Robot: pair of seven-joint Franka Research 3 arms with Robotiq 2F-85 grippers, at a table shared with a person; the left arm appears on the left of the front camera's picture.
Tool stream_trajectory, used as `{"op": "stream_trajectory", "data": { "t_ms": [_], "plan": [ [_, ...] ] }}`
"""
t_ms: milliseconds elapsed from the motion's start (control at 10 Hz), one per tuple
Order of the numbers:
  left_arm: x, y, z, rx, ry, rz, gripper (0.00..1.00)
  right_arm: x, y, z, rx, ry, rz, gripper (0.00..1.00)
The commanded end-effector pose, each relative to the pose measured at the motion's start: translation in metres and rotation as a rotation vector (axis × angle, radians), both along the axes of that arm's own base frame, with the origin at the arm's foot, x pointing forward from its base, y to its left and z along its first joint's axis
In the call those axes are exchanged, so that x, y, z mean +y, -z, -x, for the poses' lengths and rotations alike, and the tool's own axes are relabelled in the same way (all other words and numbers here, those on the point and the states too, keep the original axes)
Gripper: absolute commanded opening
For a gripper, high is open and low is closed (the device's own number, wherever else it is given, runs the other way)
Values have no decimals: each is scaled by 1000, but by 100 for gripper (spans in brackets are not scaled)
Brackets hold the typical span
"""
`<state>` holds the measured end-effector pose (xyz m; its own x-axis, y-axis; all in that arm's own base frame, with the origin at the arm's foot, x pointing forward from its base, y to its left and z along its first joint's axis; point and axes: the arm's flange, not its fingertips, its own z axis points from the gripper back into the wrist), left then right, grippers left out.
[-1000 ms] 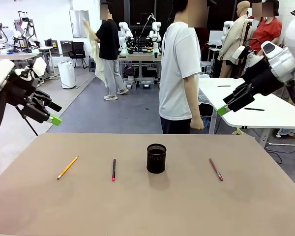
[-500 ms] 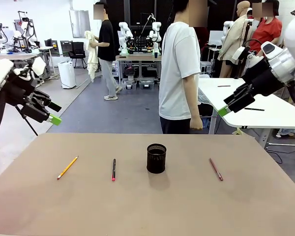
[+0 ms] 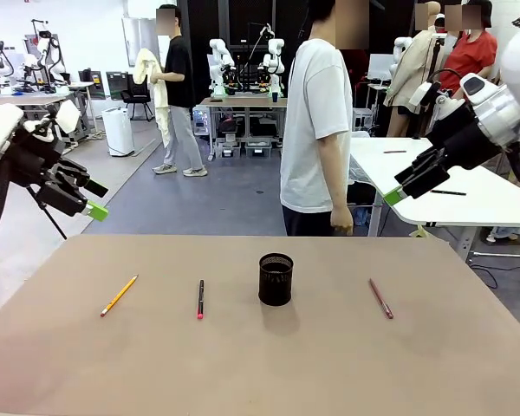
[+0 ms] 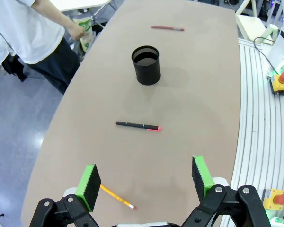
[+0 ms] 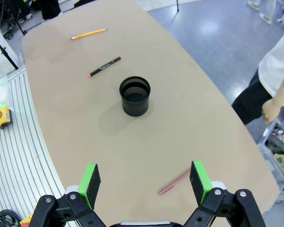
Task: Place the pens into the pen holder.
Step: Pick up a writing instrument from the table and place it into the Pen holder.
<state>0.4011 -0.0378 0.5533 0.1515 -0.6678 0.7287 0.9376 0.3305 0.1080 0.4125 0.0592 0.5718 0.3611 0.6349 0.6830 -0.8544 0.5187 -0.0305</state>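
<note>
Now the pen holder (image 3: 276, 279) stands upright near the middle of the worktop (image 3: 260, 373), mouth up; all three pens lie flat on the worktop, each apart from it; the yellow pencil (image 3: 119, 295) lies farthest toward the robot's left; the black pen (image 3: 200, 298), red at its near tip, lies between the pencil and the pen holder; the dark-red pen (image 3: 380, 298) lies on the holder's right side; the left gripper (image 3: 97, 199) hangs in the air beyond the worktop's left edge, jaws spread wide, gripping nothing; the right gripper (image 3: 394, 188) is raised off the far right corner, likewise wide open and free; a person (image 3: 316, 121) in a white shirt stands at the far side, hands away from the pens.
</note>
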Motion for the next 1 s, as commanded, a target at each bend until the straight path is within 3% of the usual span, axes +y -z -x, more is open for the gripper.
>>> {"op": "stream_trajectory", "data": {
  "t_ms": [0, 200, 400, 700, 900],
  "plan": [
    [1, -1, -1, -3, 8, 17, 100, 0, 0, -1, 6, -1, -19, 100],
    [1, -1, -1, -3, 8, 17, 100, 0, 0, 0, 0, 0, 0, 100],
    [1, -1, -1, -3, 8, 17, 100, 17, 2, -5, 134, 171, 95, 100],
    [1, -1, -1, -3, 8, 17, 100, 43, 9, -14, 311, 272, 312, 100],
    [1, -1, -1, -3, 8, 17, 100, 55, 31, -23, 392, 377, 497, 100]
  ]
}}
